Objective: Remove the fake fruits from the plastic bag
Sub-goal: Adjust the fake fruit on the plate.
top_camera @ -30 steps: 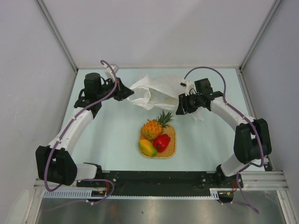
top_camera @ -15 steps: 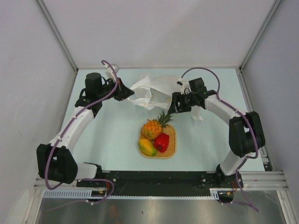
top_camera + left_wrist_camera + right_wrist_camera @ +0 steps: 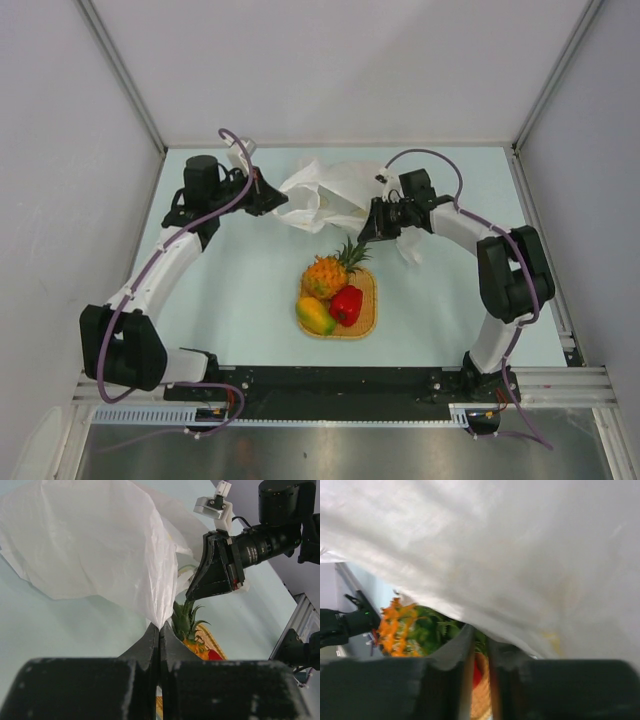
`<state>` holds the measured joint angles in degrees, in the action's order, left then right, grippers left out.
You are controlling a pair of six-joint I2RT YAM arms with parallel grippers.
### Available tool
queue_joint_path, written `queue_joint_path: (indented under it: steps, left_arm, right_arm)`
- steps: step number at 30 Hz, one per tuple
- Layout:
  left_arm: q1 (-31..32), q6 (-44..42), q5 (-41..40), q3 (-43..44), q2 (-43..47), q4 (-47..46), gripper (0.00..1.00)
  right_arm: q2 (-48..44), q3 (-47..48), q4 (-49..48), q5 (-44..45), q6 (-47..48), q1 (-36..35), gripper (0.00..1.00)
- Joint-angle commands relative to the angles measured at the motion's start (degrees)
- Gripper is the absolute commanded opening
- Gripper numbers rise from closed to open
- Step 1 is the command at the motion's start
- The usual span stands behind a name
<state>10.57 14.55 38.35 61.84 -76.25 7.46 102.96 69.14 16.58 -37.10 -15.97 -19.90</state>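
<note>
The white plastic bag (image 3: 335, 192) lies crumpled at the back middle of the table. My left gripper (image 3: 274, 200) is shut on its left edge, and the film bunches between the tips in the left wrist view (image 3: 160, 626). My right gripper (image 3: 371, 229) sits at the bag's front right edge, just above the pineapple's crown. Its jaws stand a narrow gap apart with the tip of the pineapple's crown between them, under the bag's film (image 3: 520, 555). The pineapple (image 3: 325, 275), red pepper piece (image 3: 347, 303) and mango (image 3: 315, 317) rest on the woven mat (image 3: 366, 312). No small green piece shows.
A loose flap of the bag (image 3: 406, 250) hangs to the right of my right wrist. White walls and metal frame posts (image 3: 120, 80) close in the table on three sides. The arm bases stand on the black rail (image 3: 340, 380) at the near edge.
My right gripper has moved left along the bag's front edge toward the pineapple's crown, and its elbow has swung inward. My left gripper has kept its hold and stayed in place.
</note>
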Motion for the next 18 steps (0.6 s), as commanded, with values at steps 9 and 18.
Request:
queue_joint_path:
  steps: [9, 18]
  left_arm:
    - [-0.55, 1.01, 1.73, 3.72, -0.75, -2.01, 0.0]
    - [-0.55, 2.24, 1.82, 3.55, -0.39, -3.16, 0.01]
  right_arm:
    - [-8.99, 6.79, 2.14, -2.02, 13.57, -6.11, 0.0]
    - [-15.76, 7.32, 4.51, 3.09, 23.87, -13.14, 0.0]
